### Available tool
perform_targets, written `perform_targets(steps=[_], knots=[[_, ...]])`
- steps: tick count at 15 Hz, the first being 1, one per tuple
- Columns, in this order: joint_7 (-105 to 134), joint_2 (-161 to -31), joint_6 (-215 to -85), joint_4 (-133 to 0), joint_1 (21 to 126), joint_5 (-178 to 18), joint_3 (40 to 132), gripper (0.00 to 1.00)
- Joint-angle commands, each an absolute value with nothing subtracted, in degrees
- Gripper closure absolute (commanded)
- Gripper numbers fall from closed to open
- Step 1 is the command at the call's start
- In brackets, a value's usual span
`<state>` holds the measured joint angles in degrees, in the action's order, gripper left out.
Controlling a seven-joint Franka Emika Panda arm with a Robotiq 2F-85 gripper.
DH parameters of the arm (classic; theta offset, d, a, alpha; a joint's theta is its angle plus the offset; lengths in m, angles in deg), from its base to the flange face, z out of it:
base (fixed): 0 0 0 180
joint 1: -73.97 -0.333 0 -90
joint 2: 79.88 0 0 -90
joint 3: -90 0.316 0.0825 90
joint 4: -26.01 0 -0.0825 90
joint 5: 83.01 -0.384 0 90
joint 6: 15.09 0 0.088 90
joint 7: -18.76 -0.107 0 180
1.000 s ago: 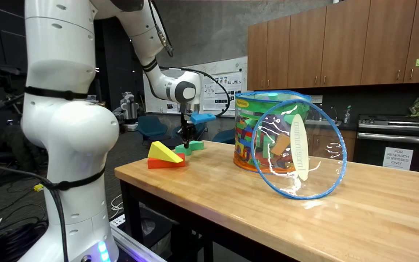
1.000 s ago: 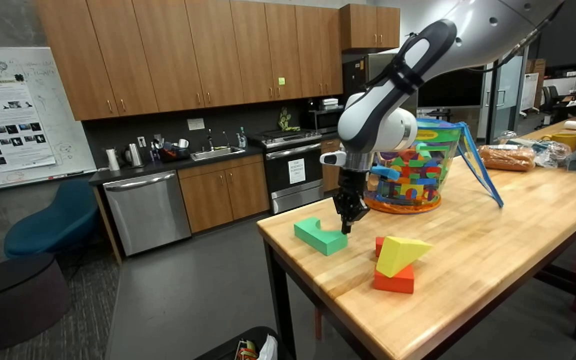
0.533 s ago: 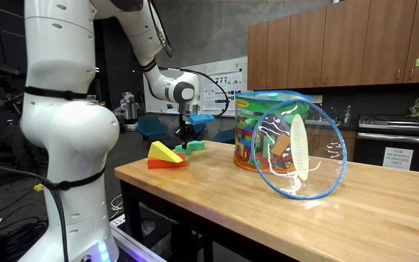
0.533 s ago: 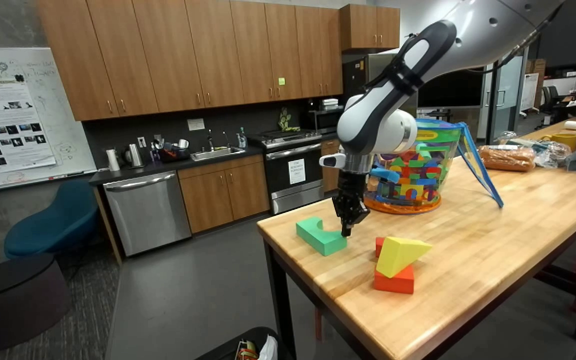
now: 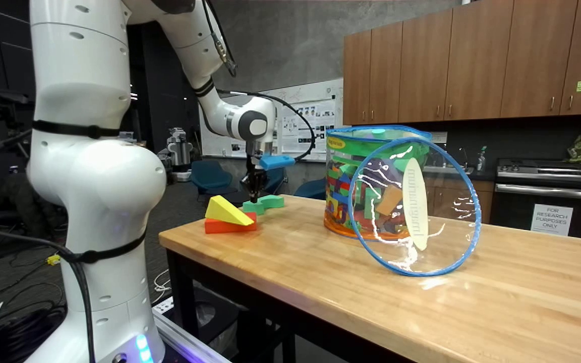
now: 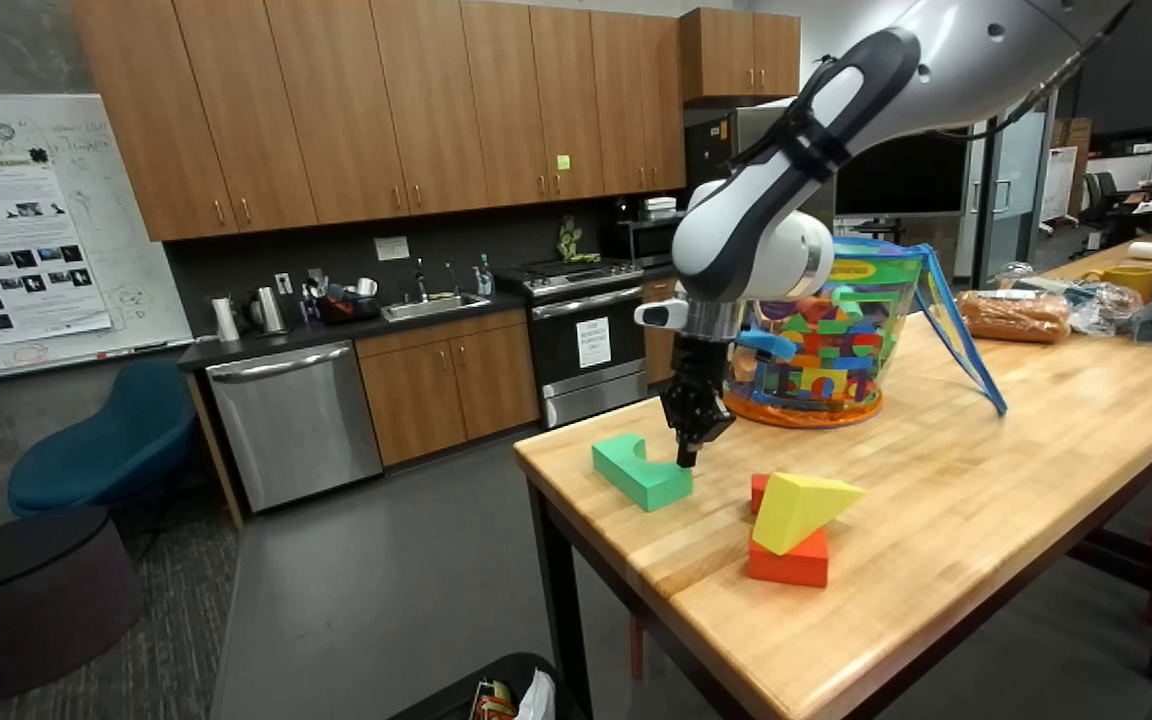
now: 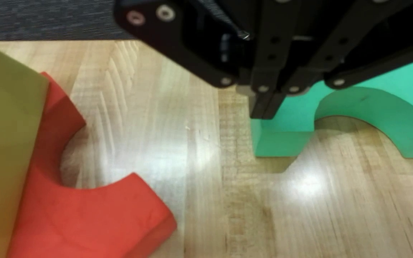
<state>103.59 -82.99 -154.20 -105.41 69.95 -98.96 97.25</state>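
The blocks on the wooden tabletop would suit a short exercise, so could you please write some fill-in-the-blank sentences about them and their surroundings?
1. The yellow wedge rests on a lower block coloured ____.
2. In the wrist view, the shut jaws are nearest to a notched block coloured ____.
3. In an exterior view, the round lid in front of the clear tub has a rim coloured ____.
4. The sign on the oven reads "FOR ____ PURPOSES ONLY".

Missing words: red; green; blue; RESEARCH.
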Motion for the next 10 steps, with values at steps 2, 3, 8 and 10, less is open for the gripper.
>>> perform_targets(steps=[2,3,8,10], knots=[[102.85,-80.67,-153.83,-106.70,69.53,-99.25,97.22,1.00],[102.94,-80.73,-153.93,-106.74,69.49,-99.48,97.25,1.00],[103.24,-81.13,-154.73,-106.89,69.14,-100.19,97.49,1.00],[103.22,-81.26,-155.29,-106.93,68.95,-100.63,97.55,1.00]])
